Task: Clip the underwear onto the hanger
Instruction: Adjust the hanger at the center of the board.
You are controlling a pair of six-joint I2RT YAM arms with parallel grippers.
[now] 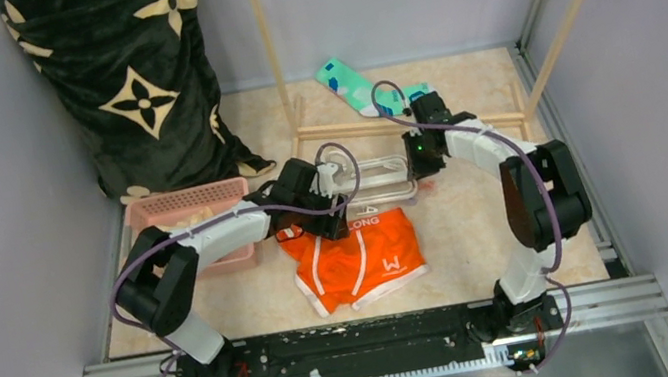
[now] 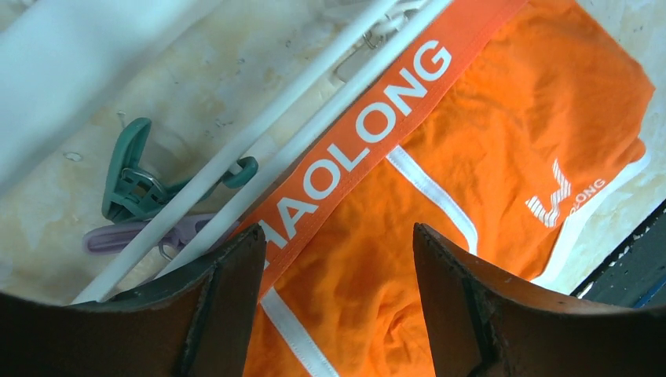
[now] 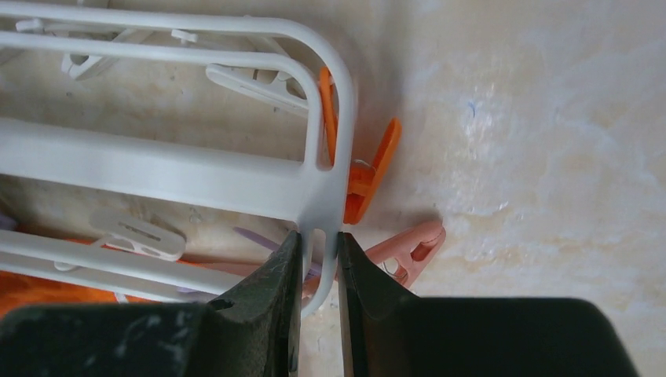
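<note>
Closest up, right gripper (image 3: 318,245) is clamped on the hanger (image 3: 157,169): both fingers (image 3: 267,290) press the curved end rim of the white frame, with plastic filling the narrow slot between them. Hanger lies flat on the table (image 3: 550,118), a cream marbled top. Orange clothespin (image 3: 369,177) hangs off that same end rim, just above the fingers. Pink clothespin (image 3: 412,247) lies on the table just right of them.

Left gripper (image 2: 338,236) has its fingers wide apart with nothing between them. It is over the waistband of the underwear (image 2: 503,118); cannot tell if the tips touch cloth.

Underwear is spread flat at table centre, between the two arms. The waistband runs along the hanger's near bar and touches it, lettering up, legs toward the arm bases. Green clothespin (image 2: 129,177) and lilac clothespin (image 2: 126,236) lie under the hanger's bars, left of the waistband.

Further back:
- pink basket (image 1: 186,204) at the left, beside the left arm
- teal sock (image 1: 349,85) at the far side
- wooden rack (image 1: 381,127) base near the sock
- dark flowered blanket (image 1: 130,79) in the far left corner
</note>
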